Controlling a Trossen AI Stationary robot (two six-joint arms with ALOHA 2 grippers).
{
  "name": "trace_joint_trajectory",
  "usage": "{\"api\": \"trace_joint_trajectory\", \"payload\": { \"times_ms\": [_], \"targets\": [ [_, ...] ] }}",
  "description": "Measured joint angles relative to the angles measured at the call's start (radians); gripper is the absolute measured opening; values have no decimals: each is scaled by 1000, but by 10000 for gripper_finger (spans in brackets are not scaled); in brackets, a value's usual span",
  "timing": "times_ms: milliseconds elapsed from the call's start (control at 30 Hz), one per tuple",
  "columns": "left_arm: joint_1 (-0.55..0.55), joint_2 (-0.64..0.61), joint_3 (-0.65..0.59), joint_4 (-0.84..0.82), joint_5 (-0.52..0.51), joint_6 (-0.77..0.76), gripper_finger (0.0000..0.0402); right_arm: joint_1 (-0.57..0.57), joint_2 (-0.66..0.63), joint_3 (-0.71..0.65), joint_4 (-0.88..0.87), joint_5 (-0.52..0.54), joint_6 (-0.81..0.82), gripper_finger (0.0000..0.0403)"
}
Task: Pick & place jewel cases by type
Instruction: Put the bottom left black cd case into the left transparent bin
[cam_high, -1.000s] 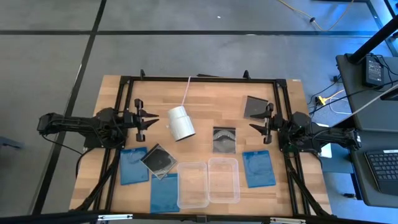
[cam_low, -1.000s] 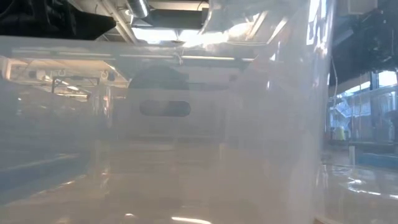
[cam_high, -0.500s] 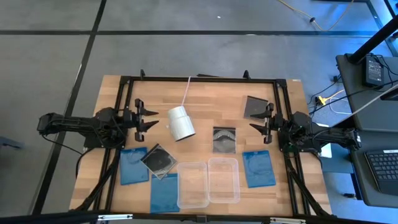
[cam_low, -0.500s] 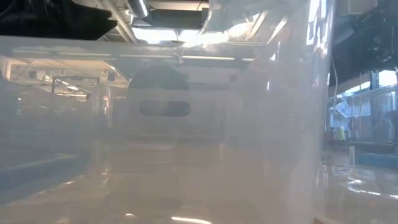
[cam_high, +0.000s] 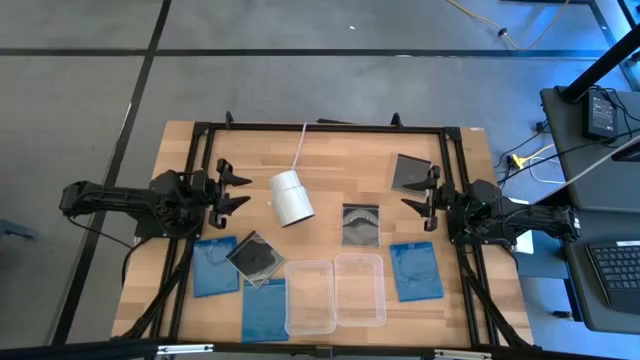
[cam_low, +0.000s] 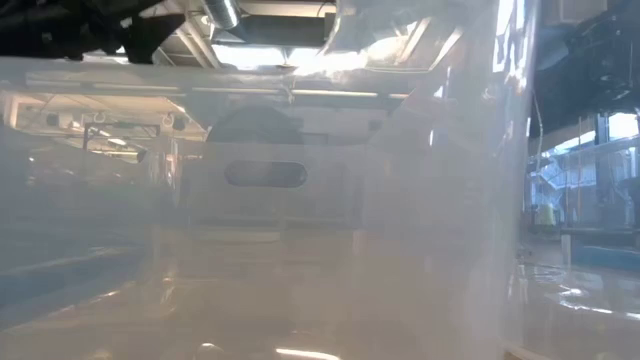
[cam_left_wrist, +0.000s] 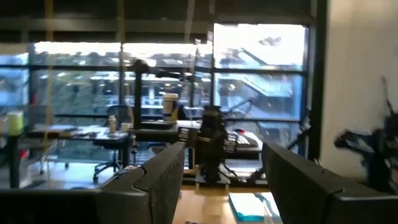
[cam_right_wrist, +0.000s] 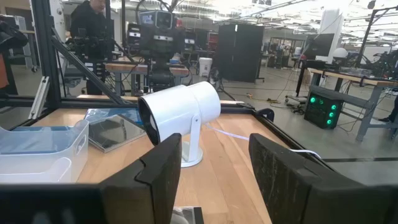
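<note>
On the table (cam_high: 330, 150), no writing is legible; left tool (cam_high: 237, 190) and right tool (cam_high: 408, 202) both apart, empty.

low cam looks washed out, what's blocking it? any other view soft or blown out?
Low view: a clear tray wall right at the lens, hazy with ceiling-light glare, table hidden. Left wrist view: soft, bright windows blown out behind the left gripper. High view: even light, cases readable. Right wrist view: sharp on the white lamp.

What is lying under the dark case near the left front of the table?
The dark case lies tilted on two blue cases: one to its left, one in front of it. It covers a corner of each; anything else under it is hidden.
</note>
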Motion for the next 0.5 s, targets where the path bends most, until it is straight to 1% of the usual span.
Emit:
{"api": "trace_joint_trajectory", "payload": {
  "times_ms": [67,167,267,333,400,500],
  "targets": [
    [-27,36,34,-27,3,50,212,0,0,0,2,0,0,193],
    [-80,128,116,-110,-55,152,212,0,0,0,16,0,-1,193],
    [-146,235,230,-249,-103,229,212,0,0,0,30,0,-1,193],
    [-206,299,325,-387,-139,251,212,0,0,0,30,0,-1,193],
    [-277,366,433,-554,-214,252,212,0,0,0,28,0,-1,193],
    [-400,465,574,-796,-400,221,212,0,0,0,28,0,1,193]
  ]
}}
